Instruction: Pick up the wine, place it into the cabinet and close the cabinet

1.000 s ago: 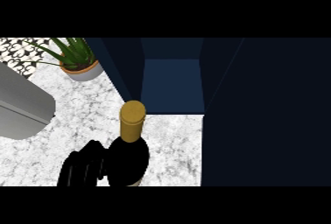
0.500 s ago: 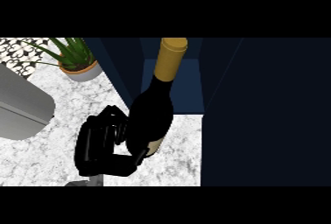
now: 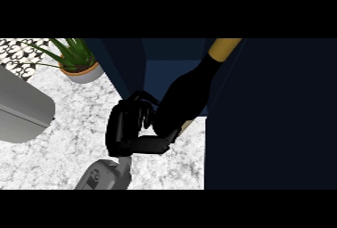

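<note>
Left side has a grey appliance [image 3: 23, 111] and a potted plant [image 3: 77, 62] on the marble tabletop [image 3: 59, 151]. Middle of the view, one hand [image 3: 132, 129] has its fingers [image 3: 141, 101] curled round the lower body of the wine [image 3: 187, 100], which is lifted off the tabletop. Can't honestly tell which hand it is. The bottle's long axis leans up and right from the fingers, gold neck pointing up in front of the open cabinet [image 3: 164, 73]. I'd say it just needs moving forward into the cabinet, kept upright, and setting down.
</note>
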Available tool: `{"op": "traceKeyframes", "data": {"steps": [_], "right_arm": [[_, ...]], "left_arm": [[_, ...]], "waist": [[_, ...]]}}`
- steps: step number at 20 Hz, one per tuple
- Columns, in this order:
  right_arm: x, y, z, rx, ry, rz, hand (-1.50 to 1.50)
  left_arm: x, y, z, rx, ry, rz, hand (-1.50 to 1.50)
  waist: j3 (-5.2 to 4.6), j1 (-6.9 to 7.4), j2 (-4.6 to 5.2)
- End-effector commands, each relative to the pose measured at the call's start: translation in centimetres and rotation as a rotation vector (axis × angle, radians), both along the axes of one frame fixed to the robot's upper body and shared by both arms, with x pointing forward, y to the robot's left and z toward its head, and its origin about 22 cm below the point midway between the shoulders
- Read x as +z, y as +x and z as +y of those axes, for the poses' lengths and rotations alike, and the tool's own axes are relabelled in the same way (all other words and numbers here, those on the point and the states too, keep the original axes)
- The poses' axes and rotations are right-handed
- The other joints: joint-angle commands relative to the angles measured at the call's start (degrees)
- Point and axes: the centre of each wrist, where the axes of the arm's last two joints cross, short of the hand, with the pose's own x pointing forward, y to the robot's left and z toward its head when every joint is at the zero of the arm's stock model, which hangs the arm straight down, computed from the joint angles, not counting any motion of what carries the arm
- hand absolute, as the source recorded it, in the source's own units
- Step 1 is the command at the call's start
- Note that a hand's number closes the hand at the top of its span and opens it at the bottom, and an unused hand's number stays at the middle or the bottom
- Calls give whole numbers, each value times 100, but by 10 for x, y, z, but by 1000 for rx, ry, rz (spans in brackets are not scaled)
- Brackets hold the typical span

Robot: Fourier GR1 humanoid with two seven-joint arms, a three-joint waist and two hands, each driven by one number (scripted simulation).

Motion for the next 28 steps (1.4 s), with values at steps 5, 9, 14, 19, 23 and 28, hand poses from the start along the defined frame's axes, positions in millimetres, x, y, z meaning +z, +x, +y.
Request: {"op": "traceKeyframes", "data": {"steps": [5,9,14,19,23,28], "right_arm": [[12,6,-13,2,10,-6,-150],[-5,5,-9,2,8,-18,-150],[-16,-4,-9,-5,-12,-15,-150],[2,4,-21,-9,11,4,-150],[-2,0,-19,11,-1,4,-150],[21,0,-24,2,8,6,-150]], "left_arm": [[-24,24,-26,20,107,14,150],[-35,30,-25,44,86,59,150],[-42,27,-27,64,92,87,150],[-60,30,-29,65,87,129,150],[-83,29,-29,74,87,141,150],[-106,29,-19,92,33,167,150]], "waist": [[-3,-23,7],[-2,-27,9],[0,-6,1],[-1,-6,2],[-2,-31,6],[-5,-50,13]]}}
